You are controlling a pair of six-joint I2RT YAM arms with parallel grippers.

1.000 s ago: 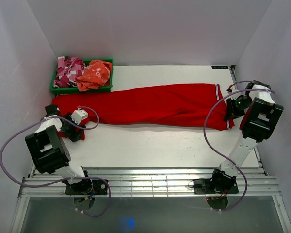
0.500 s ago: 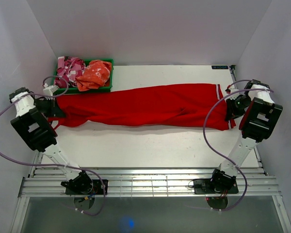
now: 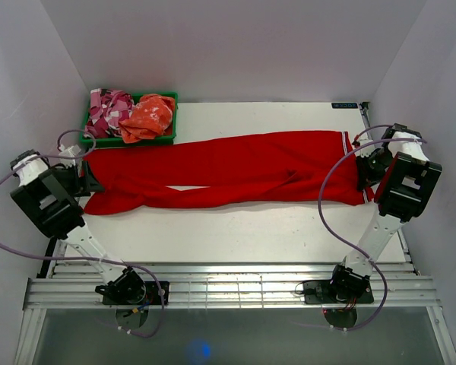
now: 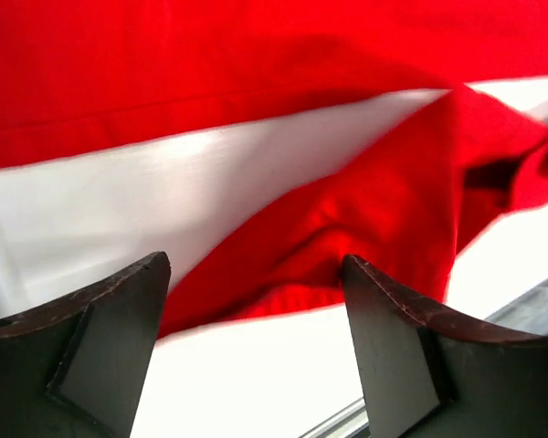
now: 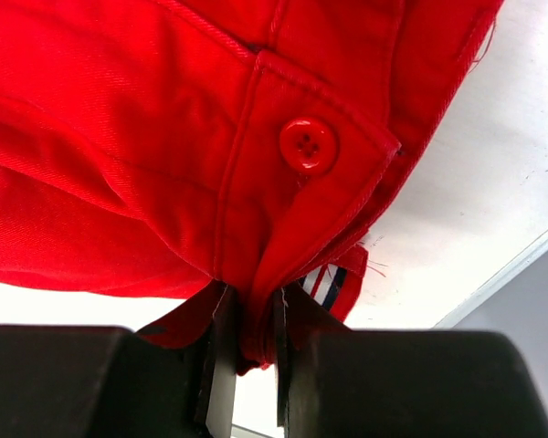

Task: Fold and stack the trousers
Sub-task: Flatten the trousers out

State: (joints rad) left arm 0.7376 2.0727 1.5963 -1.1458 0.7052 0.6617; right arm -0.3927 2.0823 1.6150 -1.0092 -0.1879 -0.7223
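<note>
The right jaws pinch narrowly on the waistband of the trousers (image 3: pixel 228 167), just below its button (image 5: pixel 307 146). The left jaws gape wide and empty above the leg ends. With that end loose, a pull from the right arm (image 3: pixel 401 186) could drag and bunch the cloth stretched across the surface (image 3: pixel 251 224). The left arm (image 3: pixel 49 201) leans out at the left edge, and the right arm crouches at the right edge.

One camera sits high up behind me, looking down on the worktop (image 3: pixel 235 228). My wrist cameras peek past my left tool (image 4: pixel 256 265) and right tool (image 5: pixel 249 297), close up on the trousers (image 3: pixel 235 163) the top one sees too.
</note>
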